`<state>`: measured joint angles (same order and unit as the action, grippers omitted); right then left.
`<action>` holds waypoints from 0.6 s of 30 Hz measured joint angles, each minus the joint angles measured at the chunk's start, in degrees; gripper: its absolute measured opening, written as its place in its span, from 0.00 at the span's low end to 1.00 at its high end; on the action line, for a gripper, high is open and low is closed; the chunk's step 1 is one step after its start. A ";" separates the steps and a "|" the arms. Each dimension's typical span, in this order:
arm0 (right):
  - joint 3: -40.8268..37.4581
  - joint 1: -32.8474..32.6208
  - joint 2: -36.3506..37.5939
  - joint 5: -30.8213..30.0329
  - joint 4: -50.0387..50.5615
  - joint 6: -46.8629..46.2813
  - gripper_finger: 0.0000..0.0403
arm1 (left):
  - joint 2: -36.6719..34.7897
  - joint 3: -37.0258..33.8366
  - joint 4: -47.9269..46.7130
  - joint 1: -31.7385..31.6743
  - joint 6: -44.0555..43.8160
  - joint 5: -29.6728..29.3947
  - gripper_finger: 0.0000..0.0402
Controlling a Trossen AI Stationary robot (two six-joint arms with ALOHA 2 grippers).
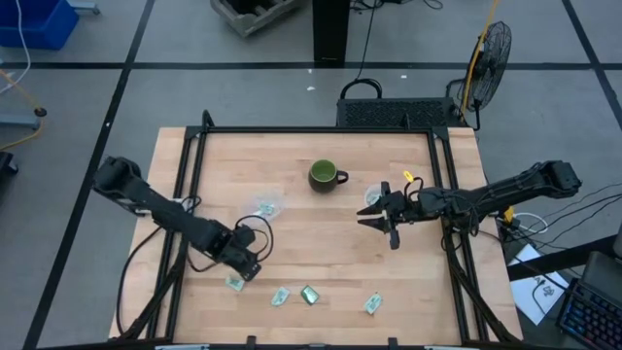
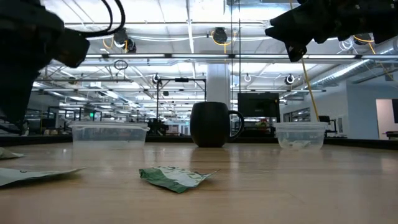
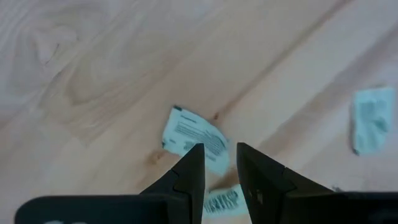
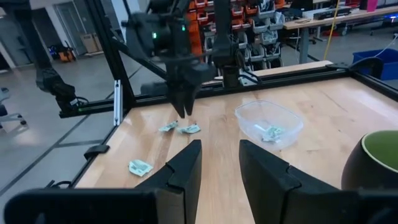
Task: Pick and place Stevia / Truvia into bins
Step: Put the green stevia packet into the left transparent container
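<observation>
Several pale green and white packets lie flat on the table near its front edge, along with one darker green packet. My left gripper is open and points down just above a white packet. A second packet lies under its fingers. The left clear bin holds packets. The right clear bin stands by my right gripper, which is open, empty and raised above the table.
A dark green mug stands between the bins toward the far side. A crumpled green packet lies near the low camera. Black frame rails run along the table's left and right sides.
</observation>
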<state>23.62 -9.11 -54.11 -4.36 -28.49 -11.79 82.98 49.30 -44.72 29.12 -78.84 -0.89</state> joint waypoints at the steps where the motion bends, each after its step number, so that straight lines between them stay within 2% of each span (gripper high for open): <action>1: 0.00 0.01 0.00 0.00 0.00 0.00 0.25 | 0.75 0.00 -0.05 -0.02 -0.55 -0.22 0.24; 9: 0.00 -0.01 0.00 0.00 0.00 0.02 0.25 | 4.47 0.00 -1.77 -0.07 1.86 1.94 0.26; 18: 0.00 0.01 0.00 0.07 0.02 0.42 0.25 | 4.51 0.00 -2.17 -0.07 0.99 2.31 0.43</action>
<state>23.62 -9.10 -54.11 -4.29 -28.47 -11.38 87.48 49.30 -46.89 29.06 -77.85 1.41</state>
